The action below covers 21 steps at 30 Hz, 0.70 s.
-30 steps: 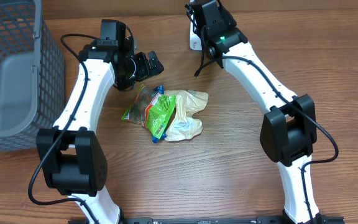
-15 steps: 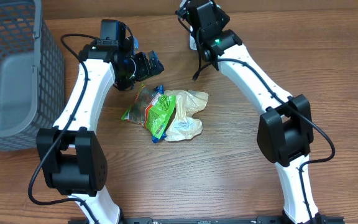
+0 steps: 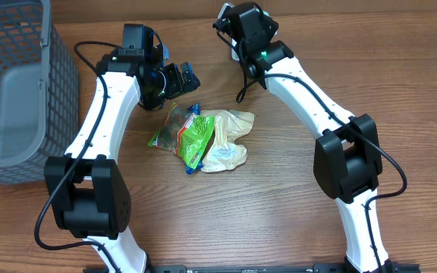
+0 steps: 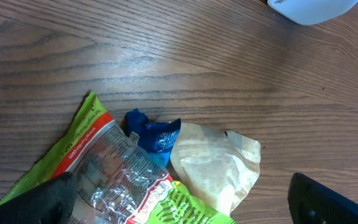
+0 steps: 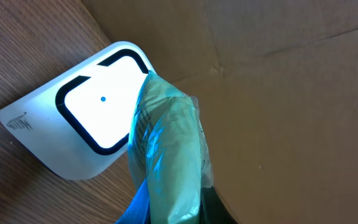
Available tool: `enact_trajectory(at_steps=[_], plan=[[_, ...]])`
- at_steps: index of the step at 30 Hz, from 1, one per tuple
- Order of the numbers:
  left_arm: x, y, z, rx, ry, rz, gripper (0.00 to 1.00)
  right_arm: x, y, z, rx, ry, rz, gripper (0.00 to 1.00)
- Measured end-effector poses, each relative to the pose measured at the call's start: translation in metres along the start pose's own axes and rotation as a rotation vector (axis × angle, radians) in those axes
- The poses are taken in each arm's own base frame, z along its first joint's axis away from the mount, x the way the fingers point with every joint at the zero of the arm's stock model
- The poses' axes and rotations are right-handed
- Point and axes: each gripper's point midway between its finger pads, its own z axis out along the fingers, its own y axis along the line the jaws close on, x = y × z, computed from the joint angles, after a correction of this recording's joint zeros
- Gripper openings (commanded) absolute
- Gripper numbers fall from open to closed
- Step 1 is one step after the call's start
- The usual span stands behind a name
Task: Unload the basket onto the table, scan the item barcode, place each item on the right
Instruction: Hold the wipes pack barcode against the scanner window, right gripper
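Observation:
In the right wrist view a pale green, crinkly packet (image 5: 169, 155) with a blue edge stands upright, and my right gripper (image 5: 185, 214) is shut on its lower end. The packet's top overlaps the lit window of the white scanner (image 5: 92, 124). Overhead, my right gripper (image 3: 239, 34) hangs at the table's far edge over the scanner (image 3: 236, 53), which mostly hides under it. My left gripper (image 3: 182, 78) is open above a pile of packets, its dark fingers (image 4: 39, 202) at the frame's bottom corners.
The pile holds a green snack bag (image 3: 192, 136), a tan packet (image 3: 230, 136) and a small blue packet (image 4: 154, 134). A grey plastic bin (image 3: 21, 83) stands at the far left. A brown cardboard wall (image 5: 291, 93) rises behind the scanner.
My right arm has shifted a little to the left at the far edge, carrying the packet over the scanner. The left arm and the pile have stayed put.

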Motion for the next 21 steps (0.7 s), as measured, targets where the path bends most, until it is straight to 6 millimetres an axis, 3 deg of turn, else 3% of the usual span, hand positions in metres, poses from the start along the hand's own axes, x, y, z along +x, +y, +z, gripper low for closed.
enact_trajectory(at_steps=[7, 16, 21], plan=[[0.0, 0.0, 0.0, 0.0, 0.0, 0.0, 1.0, 0.007, 0.008, 0.006, -0.006, 0.01, -0.005, 0.04], [0.0, 0.0, 0.0, 0.0, 0.0, 0.0, 1.0, -0.017, -0.014, 0.006, 0.074, -0.089, 0.028, 0.04], [0.0, 0.0, 0.0, 0.0, 0.0, 0.0, 1.0, -0.011, -0.01, 0.009, 0.051, -0.078, -0.006, 0.04]])
